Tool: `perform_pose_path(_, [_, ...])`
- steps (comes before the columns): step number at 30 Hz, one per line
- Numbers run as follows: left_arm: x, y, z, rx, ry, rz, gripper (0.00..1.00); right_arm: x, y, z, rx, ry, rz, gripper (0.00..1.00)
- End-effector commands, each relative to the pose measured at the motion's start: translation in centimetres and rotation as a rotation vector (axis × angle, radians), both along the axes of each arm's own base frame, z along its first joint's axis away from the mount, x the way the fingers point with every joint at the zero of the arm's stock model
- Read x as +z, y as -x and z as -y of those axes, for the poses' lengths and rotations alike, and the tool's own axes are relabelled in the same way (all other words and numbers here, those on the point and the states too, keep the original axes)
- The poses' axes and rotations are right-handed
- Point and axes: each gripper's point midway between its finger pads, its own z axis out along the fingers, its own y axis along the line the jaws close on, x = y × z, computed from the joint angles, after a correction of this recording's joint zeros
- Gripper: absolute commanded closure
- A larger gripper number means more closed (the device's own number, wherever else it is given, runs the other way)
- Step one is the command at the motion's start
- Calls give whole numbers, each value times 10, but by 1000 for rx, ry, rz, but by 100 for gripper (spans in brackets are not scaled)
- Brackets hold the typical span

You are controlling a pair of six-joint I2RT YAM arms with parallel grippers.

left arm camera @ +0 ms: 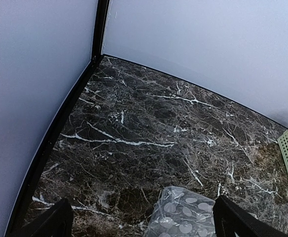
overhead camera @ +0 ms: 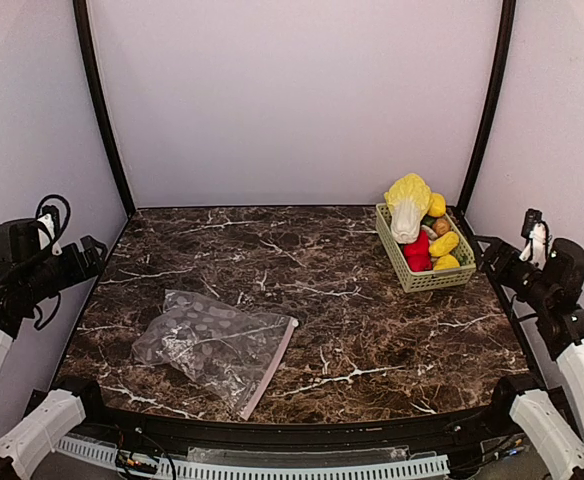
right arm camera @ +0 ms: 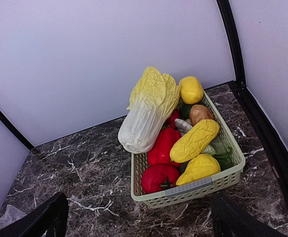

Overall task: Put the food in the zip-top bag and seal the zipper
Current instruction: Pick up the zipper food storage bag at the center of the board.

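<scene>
Currently nothing is bagged. Left jaws: spread wide, empty, held over the left edge of the counter (overhead camera: 272, 250), one end of the zip-top bag (overhead camera: 217, 345) showing between them in the wrist view. Right jaws: likewise released and empty, looking down on the green mesh basket (right arm camera: 191, 186) at the far right.

Bag lies flat and crumpled, near left, well apart from the basket. Zipper (overhead camera: 272, 365) is the pink strip along its right edge. Cannot tell whether it is zipped or where the slider sits.

All food is in the basket. Chinese cabbage (right arm camera: 149, 111) rides on top, leaning over the left rim; beside it are a corn cob (right arm camera: 193, 140), red pepper (right arm camera: 163, 145), tomato (right arm camera: 160, 177) and lemon (right arm camera: 191, 90).

Judgement: mouth first. Left should pinch only the top film just inside the zipper and lift, so a gap faces right. Right takes the cabbage first, across its white stem, since it lies on top.

Hazards: the light basket may drag along. The black corner post (right arm camera: 230, 39) and side wall crowd the right approach. The film looks slippery.
</scene>
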Motion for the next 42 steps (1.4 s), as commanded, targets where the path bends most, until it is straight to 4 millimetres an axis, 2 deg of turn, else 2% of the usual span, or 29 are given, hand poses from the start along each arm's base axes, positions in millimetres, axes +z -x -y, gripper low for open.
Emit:
perform_pose_path(1, [-6,13,4,-31,-16,-38,0,-7,3,-6,33,-39,-87,1])
perform_pose_path(4, [-5,13,21,-127,17,-8,0,-10,5,-12,65,-42,-111,1])
perform_pose_path(8, [-12,14,35,-195,59,-5,0,0,12,-29,172,-64,-108,2])
perform_pose_path(10, [-19,16,40,-210,105,-37,5,-1,13,-33,192,-85,-140,1])
perform_pose_path(12, [-31,17,53,-252,186,-88,9,-6,14,-39,223,-104,-186,1])
perform_pose_path(14, [-56,20,71,-305,303,-169,12,-12,17,-46,263,-123,-231,2])
perform_pose_path(16, [-72,22,80,-316,364,-205,14,-18,18,-52,278,-134,-261,4])
perform_pose_path(17, [-75,23,79,-303,362,-196,14,-21,18,-52,272,-136,-271,4])
perform_pose_path(19, [-84,26,84,-296,370,-202,14,-29,22,-64,307,-131,-294,5])
perform_pose_path(22, [-107,32,98,-316,402,-262,15,-41,25,-78,336,-130,-331,6])
perform_pose_path(26, [-124,37,115,-355,388,-320,15,-51,27,-98,380,-110,-358,5])
perform_pose_path(32, [-117,36,128,-431,298,-296,13,-60,31,-120,444,-93,-378,4])
perform_pose_path(37, [-99,29,138,-506,185,-262,13,-67,35,-134,487,-98,-386,4])
perform_pose_path(38, [-102,26,139,-503,154,-279,12,-69,36,-137,493,-95,-388,4])
perform_pose_path(39, [-95,26,147,-539,125,-268,12,-71,37,-139,498,-93,-392,3])
perform_pose_path(40, [-100,21,147,-520,77,-287,12,-72,38,-140,500,-91,-394,3])
perform_pose_path(41, [-92,21,158,-560,49,-275,13,-75,38,-142,503,-88,-399,4])
perform_pose_path(42, [-100,17,163,-561,9,-309,14,-77,38,-143,503,-83,-406,4])
